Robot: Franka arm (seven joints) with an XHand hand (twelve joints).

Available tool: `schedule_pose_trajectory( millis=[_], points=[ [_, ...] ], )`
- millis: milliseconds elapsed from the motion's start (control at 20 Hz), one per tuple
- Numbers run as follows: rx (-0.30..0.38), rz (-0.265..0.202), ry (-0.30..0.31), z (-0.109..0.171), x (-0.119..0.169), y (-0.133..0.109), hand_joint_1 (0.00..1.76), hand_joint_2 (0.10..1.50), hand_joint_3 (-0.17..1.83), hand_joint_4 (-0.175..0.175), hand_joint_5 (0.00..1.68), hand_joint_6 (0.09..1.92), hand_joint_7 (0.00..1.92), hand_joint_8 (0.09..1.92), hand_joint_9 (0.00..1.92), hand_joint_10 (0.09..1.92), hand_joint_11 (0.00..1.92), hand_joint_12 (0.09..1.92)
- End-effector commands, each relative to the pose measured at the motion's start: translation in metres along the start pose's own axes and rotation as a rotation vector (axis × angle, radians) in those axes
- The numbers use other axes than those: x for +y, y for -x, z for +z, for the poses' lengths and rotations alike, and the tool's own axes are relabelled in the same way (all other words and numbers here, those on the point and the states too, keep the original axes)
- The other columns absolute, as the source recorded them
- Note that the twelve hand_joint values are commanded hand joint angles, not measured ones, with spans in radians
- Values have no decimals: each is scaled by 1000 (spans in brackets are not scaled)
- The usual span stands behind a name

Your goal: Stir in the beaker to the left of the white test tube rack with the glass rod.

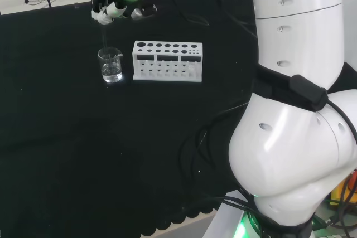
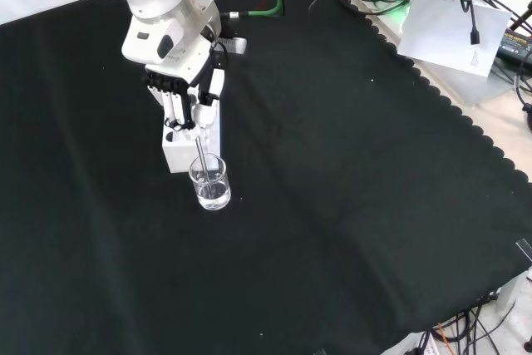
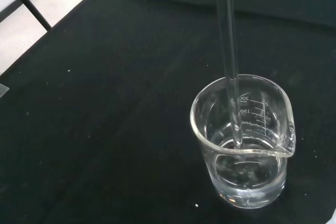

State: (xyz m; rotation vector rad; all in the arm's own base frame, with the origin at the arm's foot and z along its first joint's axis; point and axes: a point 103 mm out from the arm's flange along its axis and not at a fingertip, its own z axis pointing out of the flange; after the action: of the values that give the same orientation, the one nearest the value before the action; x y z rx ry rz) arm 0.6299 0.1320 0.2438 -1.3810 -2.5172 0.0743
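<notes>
The black and white robot hand [image 1: 118, 8] hangs above the bench with its fingers curled round the top of a thin clear glass rod [image 1: 105, 38], which drops almost straight down into the small clear glass beaker [image 1: 110, 65]. In the head view that beaker stands just to the left of the white plastic test tube rack [image 1: 168, 61], close by but not touching it; in the front view it sits on the black cloth [image 2: 349, 205] just in front of the rack's near end. Close up from the wrist, the rod [image 3: 229, 61] passes inside the rim of the beaker [image 3: 242, 142], on the side away from the pouring lip, and its lower end looks to reach the shallow clear liquid at the bottom. So I'd say the fetching and the placing are done: the rod is in hand and already in the right vessel. What is left, as far as I can judge, is the stirring itself, or the rest of it, since nothing here tells me whether the liquid is swirling, and then lifting the rod clear.
</notes>
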Motion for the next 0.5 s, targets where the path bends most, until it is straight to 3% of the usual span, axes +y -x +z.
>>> schedule_pose_trajectory(
  millis=[50, 500],
  points=[
    [-2, -1, 8, -6, 2, 2, 1301, 1082, -42, -175, 1212, 297, 1071, 1187, 1542, 1032, 1572, 929],
    [-7, 45, 21, -21, -16, 26, 1301, 1081, -39, -175, 1213, 294, 1073, 1185, 1543, 1032, 1573, 931]
  ],
)
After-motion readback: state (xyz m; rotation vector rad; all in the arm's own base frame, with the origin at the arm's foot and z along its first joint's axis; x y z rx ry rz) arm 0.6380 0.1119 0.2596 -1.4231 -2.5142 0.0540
